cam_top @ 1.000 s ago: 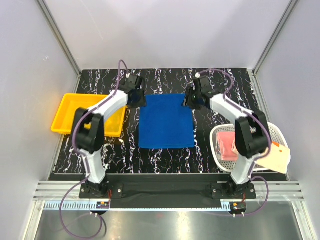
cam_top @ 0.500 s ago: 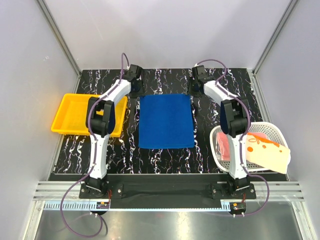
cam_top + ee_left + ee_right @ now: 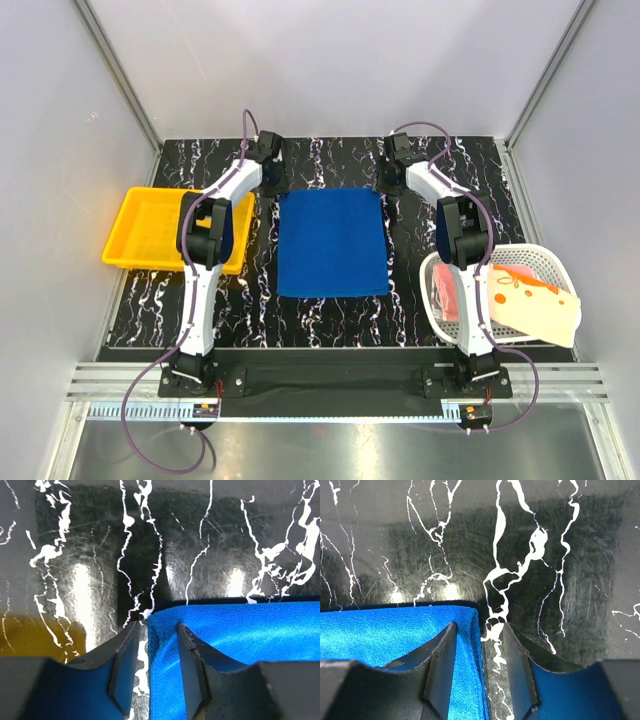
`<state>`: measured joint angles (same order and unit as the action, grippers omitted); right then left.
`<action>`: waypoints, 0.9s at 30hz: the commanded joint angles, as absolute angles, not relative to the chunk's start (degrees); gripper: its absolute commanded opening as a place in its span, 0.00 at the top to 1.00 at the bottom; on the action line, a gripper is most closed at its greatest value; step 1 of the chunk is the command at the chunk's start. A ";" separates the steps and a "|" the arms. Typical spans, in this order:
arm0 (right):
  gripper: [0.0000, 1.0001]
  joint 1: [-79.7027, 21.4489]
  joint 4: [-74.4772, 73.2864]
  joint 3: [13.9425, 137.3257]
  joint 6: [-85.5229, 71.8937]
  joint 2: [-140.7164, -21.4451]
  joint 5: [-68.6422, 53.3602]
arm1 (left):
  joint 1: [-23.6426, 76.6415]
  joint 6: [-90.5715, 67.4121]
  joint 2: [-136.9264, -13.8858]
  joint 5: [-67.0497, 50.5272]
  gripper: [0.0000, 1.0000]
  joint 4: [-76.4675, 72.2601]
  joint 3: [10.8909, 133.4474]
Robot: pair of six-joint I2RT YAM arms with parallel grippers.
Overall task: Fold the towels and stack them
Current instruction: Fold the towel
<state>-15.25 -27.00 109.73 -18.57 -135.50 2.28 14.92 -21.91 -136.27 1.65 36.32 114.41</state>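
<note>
A royal blue towel [image 3: 332, 241] lies flat in the middle of the black marbled table. My left gripper [image 3: 271, 178] is at its far left corner, open, with the towel's edge [image 3: 162, 645] between the jaws. My right gripper [image 3: 392, 176] is at its far right corner, open, with the towel's edge [image 3: 470, 645] between the jaws. A pink towel [image 3: 449, 290] and an orange-and-white printed towel [image 3: 530, 297] lie in the white mesh basket [image 3: 437, 262] at the right.
A yellow tray [image 3: 140, 228] stands at the left of the table. Grey walls enclose the table at the back and on both sides.
Both arms have stretched out to the blue towel's far corners and come down to the table. The printed towel in the basket now shows, as the right arm no longer covers it.
</note>
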 commanded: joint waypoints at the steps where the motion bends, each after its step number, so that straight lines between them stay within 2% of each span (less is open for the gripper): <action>1: 0.52 -14.68 -24.61 111.62 -17.93 -136.32 1.76 | 14.15 -21.71 -137.11 0.35 0.60 34.11 116.89; 9: 0.55 -14.41 -22.59 111.09 -18.02 -136.23 0.79 | 14.06 -22.50 -136.32 -1.67 0.72 31.82 115.14; 17: 0.64 -14.15 -21.18 111.18 -18.81 -136.58 -2.11 | 13.80 -22.67 -135.53 -2.37 0.80 29.09 113.47; 27: 0.85 -13.54 -20.04 111.88 -19.78 -137.28 -4.92 | 13.01 -23.38 -134.21 -3.52 0.89 25.67 112.24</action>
